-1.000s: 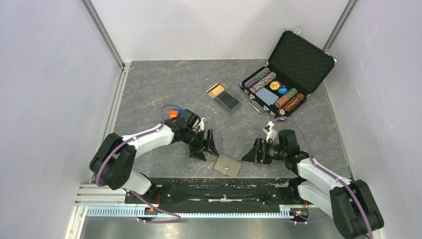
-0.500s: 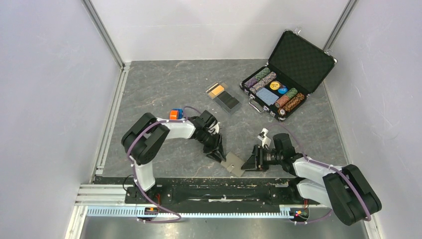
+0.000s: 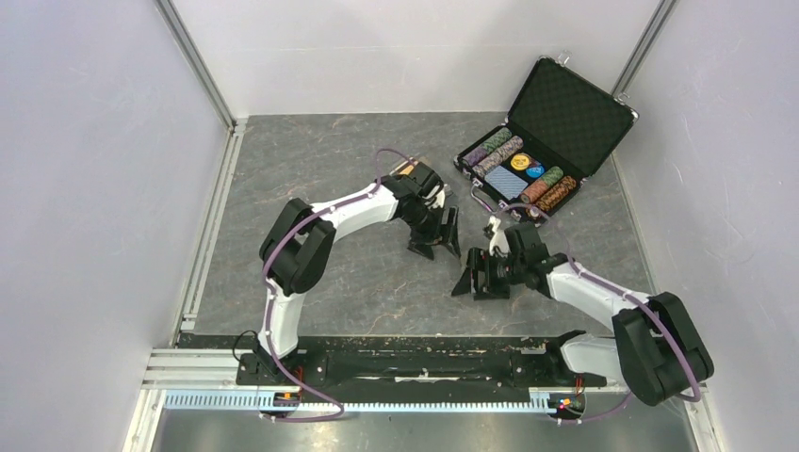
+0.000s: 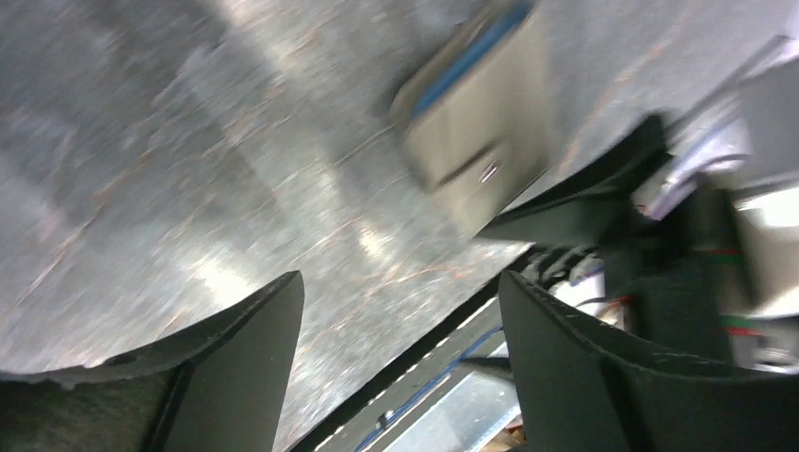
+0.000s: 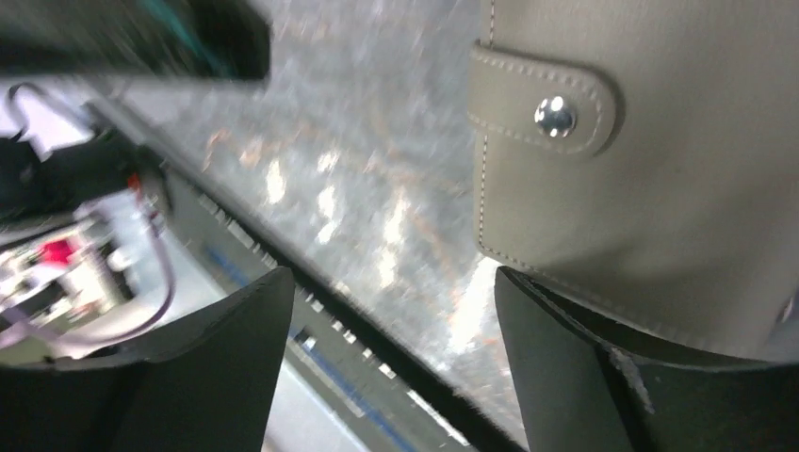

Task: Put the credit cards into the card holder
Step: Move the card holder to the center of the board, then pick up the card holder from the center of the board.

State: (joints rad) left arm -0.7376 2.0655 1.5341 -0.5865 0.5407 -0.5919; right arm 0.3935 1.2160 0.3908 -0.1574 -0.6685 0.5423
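The grey-taupe card holder fills the right of the right wrist view, snap fastened, lying against the outer side of one finger. My right gripper is open with nothing between its fingers. In the left wrist view the card holder shows a blue edge beside the right gripper's dark finger. From above I cannot make the holder out. My left gripper is open and empty, just in front of the tray of credit cards. Only an orange-tan corner of a card shows past the left wrist.
An open black case of poker chips stands at the back right, close behind my right arm. White walls close in both sides. A black strip and metal rail run along the near edge.
My left arm swung from the near edge back to the card tray. My right gripper moved away from the edge. The holder no longer lies at its earlier spot.
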